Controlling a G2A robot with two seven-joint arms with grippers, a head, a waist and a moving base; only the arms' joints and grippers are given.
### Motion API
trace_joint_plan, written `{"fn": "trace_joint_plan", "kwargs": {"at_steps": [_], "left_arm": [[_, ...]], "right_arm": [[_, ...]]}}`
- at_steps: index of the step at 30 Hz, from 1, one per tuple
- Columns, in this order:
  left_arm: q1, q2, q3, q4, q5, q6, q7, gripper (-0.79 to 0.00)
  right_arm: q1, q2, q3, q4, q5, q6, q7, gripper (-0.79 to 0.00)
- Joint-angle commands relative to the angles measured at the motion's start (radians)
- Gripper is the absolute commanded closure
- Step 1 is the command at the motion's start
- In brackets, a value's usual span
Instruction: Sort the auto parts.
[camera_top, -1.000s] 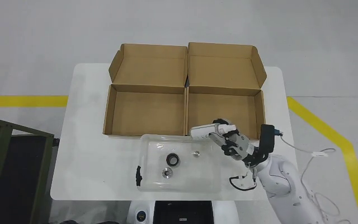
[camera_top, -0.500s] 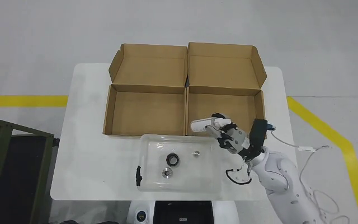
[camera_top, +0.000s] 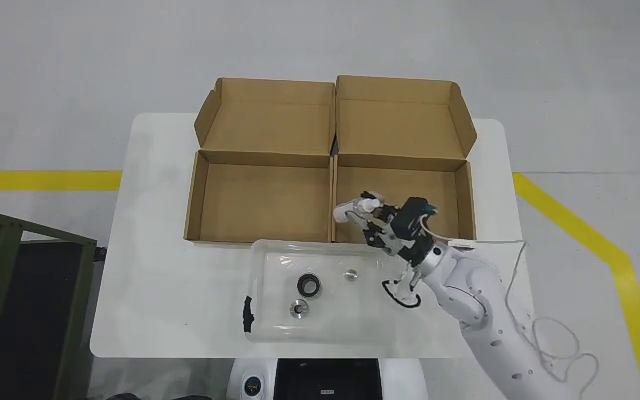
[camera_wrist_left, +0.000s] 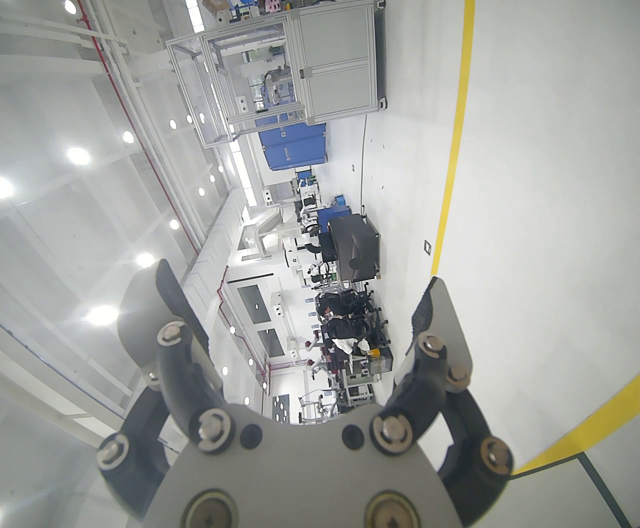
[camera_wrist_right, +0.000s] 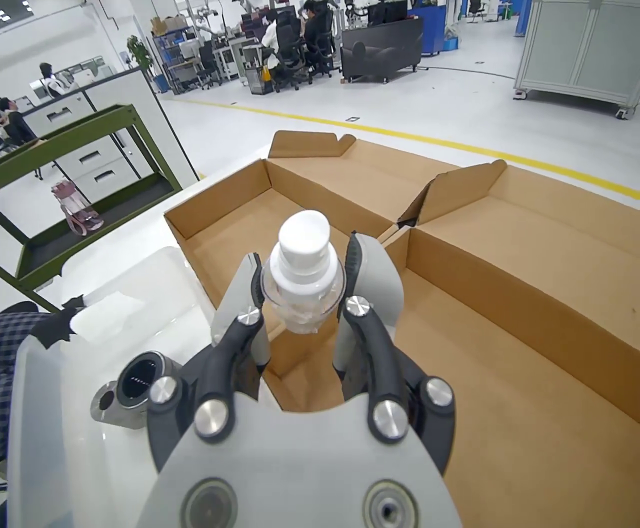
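Observation:
My right gripper (camera_wrist_right: 303, 282) (camera_top: 372, 214) is shut on a small clear bottle with a white cap (camera_wrist_right: 303, 272) (camera_top: 352, 210). It holds the bottle above the near left corner of the right cardboard box (camera_top: 440, 205) (camera_wrist_right: 525, 320). The left cardboard box (camera_top: 255, 200) (camera_wrist_right: 235, 225) stands beside it. In front of the boxes sits a clear plastic bin (camera_top: 270, 320) (camera_wrist_right: 35, 390) with a black ring part (camera_top: 310, 287), a metal round part (camera_top: 299, 308) (camera_wrist_right: 132, 382) and a small metal piece (camera_top: 351, 273). My left gripper (camera_wrist_left: 300, 305) is open, pointing off into the room.
Both boxes have their lids folded back toward the far side of the white table (camera_top: 150, 250). A black clip (camera_top: 247, 313) sits on the bin's left rim. A green shelf frame (camera_top: 40, 290) (camera_wrist_right: 100, 150) stands left of the table.
My right gripper carried the bottle down and away from the bin's far right corner, leftward to the near left corner of the right box.

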Motion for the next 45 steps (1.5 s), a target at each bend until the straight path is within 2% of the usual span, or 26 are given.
{"fn": "trace_joint_plan", "kwargs": {"at_steps": [1,10,25,27,30,31,35,37,38,39,40,45], "left_arm": [[0.0,0.0,0.0,0.0,0.0,0.0,0.0,-0.785],[0.0,0.0,0.0,0.0,0.0,0.0,0.0,-0.785],[0.0,0.0,0.0,0.0,0.0,0.0,0.0,-0.785],[0.0,0.0,0.0,0.0,0.0,0.0,0.0,-0.785],[0.0,0.0,0.0,0.0,0.0,0.0,0.0,-0.785],[0.0,0.0,0.0,0.0,0.0,0.0,0.0,-0.785],[0.0,0.0,0.0,0.0,0.0,0.0,0.0,-0.785],[0.0,0.0,0.0,0.0,0.0,0.0,0.0,-0.785],[0.0,0.0,0.0,0.0,0.0,0.0,0.0,-0.785],[0.0,0.0,0.0,0.0,0.0,0.0,0.0,-0.785],[0.0,0.0,0.0,0.0,0.0,0.0,0.0,-0.785],[0.0,0.0,0.0,0.0,0.0,0.0,0.0,-0.785]], "right_arm": [[0.029,-0.004,-0.013,0.018,-0.026,0.023,0.021,0.0],[0.124,-0.019,-0.036,0.091,-0.04,0.077,0.057,0.0],[0.199,-0.037,-0.075,0.178,-0.097,0.14,0.133,-0.009],[0.202,-0.039,-0.081,0.186,-0.105,0.145,0.139,-0.126],[0.208,-0.042,-0.089,0.195,-0.119,0.149,0.148,-0.222],[0.209,-0.043,-0.092,0.198,-0.123,0.151,0.15,-0.243],[0.213,-0.047,-0.103,0.209,-0.137,0.156,0.156,-0.234],[0.216,-0.048,-0.106,0.214,-0.143,0.153,0.159,-0.289],[0.217,-0.049,-0.107,0.215,-0.147,0.154,0.161,-0.345],[0.217,-0.049,-0.108,0.215,-0.151,0.154,0.163,-0.526],[0.216,-0.05,-0.109,0.213,-0.154,0.154,0.165,-0.785],[0.204,-0.048,-0.1,0.184,-0.182,0.155,0.174,-0.785]]}}
